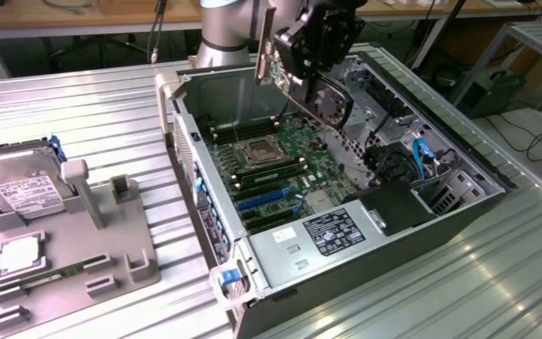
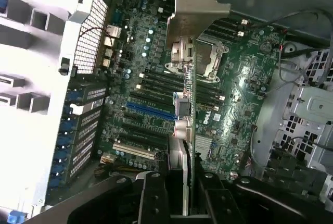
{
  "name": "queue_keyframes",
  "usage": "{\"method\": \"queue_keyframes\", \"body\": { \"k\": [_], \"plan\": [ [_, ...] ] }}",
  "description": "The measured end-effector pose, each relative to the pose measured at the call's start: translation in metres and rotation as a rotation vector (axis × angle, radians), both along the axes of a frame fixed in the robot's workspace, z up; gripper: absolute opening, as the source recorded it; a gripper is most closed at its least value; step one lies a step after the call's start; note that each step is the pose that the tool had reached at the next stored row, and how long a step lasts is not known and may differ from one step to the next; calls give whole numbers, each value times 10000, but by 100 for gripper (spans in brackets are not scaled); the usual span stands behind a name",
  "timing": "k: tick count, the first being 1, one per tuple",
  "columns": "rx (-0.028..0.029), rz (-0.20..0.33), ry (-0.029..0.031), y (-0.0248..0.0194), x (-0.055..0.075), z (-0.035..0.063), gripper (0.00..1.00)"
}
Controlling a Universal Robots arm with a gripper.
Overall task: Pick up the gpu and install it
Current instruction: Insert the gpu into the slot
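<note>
Here the tool [image 1: 309, 49] is clamped on the gpu [image 1: 332, 102], holding it in the air over the open computer case [image 1: 375, 282]. From the wrist, the card shows edge-on, bracket [image 2: 195, 5] at the top of the view. The blue slot [image 2: 150, 111] seems to run across its edge, not along it.

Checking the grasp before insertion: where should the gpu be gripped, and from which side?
Pinch the gpu across its two flat faces at the upper edge, coming from above. It is thin, so the faces give a broad hold. The gripper holds it so now, edge-on above the motherboard, leaving the silver bracket and lower edge free.
</note>
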State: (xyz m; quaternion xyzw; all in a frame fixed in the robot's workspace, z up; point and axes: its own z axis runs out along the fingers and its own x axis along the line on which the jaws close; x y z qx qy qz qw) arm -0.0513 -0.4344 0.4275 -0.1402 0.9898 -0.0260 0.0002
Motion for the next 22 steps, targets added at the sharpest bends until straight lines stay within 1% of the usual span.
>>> {"method": "queue_keyframes", "body": {
  "k": [1,3,4,5,6,7,8,10,22],
  "plan": [
    [0,742,0,0,0,0,28],
    [0,1704,0,0,0,0,28],
    [0,2152,0,0,0,0,28],
    [1,2425,0,0,0,0,28],
    [0,2953,0,0,0,0,28],
    [0,3338,0,0,0,0,28],
    [0,3598,0,0,0,0,28],
    [0,3858,0,0,0,0,28],
    [0,4498,0,0,0,0,28]
  ]
}}
